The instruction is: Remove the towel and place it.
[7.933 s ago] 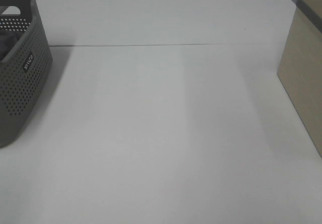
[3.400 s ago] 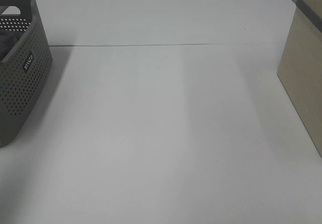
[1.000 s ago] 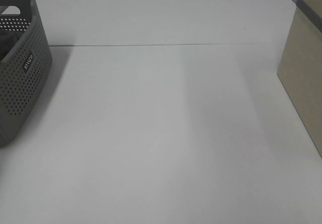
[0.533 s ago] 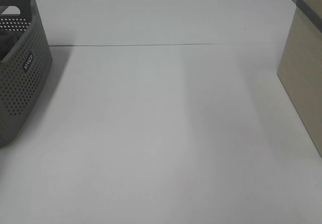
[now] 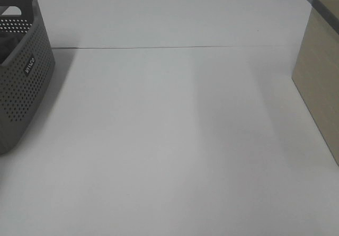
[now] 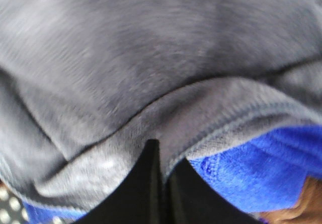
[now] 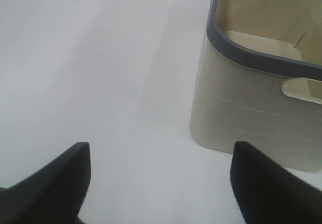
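Observation:
In the left wrist view a grey towel (image 6: pixel 151 58) fills the picture, lying over a blue towel (image 6: pixel 251 168). My left gripper (image 6: pixel 157 148) has its two dark fingers pressed together, with the tips at a fold of the grey towel. The towels lie in the grey perforated basket (image 5: pixel 21 82) at the left edge of the exterior high view; the left gripper itself does not show there. My right gripper (image 7: pixel 161 153) is open and empty, hovering above the white table (image 7: pixel 100 73) next to the beige bin (image 7: pixel 251 108).
The beige bin (image 5: pixel 318 77) stands at the table's right edge, with nothing visible inside it. A seam (image 5: pixel 169 47) runs across the white table (image 5: pixel 169 140). A brown item (image 6: pixel 297 209) shows under the blue towel.

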